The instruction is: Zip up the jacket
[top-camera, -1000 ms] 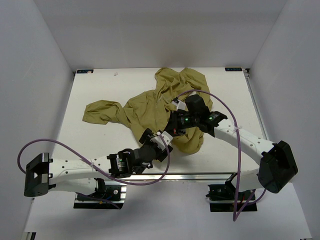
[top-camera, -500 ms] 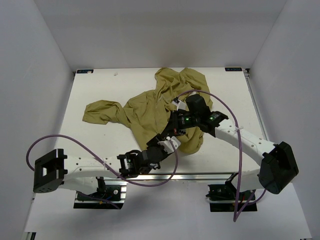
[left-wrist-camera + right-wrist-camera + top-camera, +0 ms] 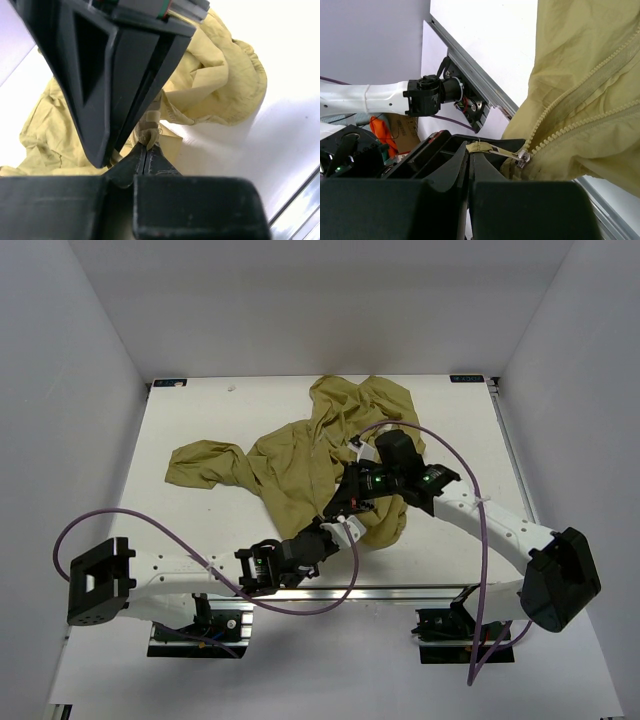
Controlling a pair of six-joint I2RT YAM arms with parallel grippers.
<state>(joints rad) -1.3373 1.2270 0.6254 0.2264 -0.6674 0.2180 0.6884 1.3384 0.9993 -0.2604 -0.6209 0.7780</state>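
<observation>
The jacket (image 3: pixel 290 455) lies crumpled on the table (image 3: pixel 200 410). The right gripper (image 3: pixel 469 150) pinches the zipper pull (image 3: pixel 492 149). The left gripper (image 3: pixel 145 149), just nearer, clamps the hem (image 3: pixel 151 134). Open teeth (image 3: pixel 570 97) run toward the far side.

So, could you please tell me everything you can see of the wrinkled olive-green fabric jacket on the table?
The olive-green thin fabric jacket lies crumpled and wrinkled on the white table, one sleeve stretched left, another bunch toward the far edge. Its front is unzipped: two rows of matching zipper teeth run apart and meet at a metal slider. The right gripper is shut on the pull tab; the left gripper pinches a fold of fabric close by.
</observation>
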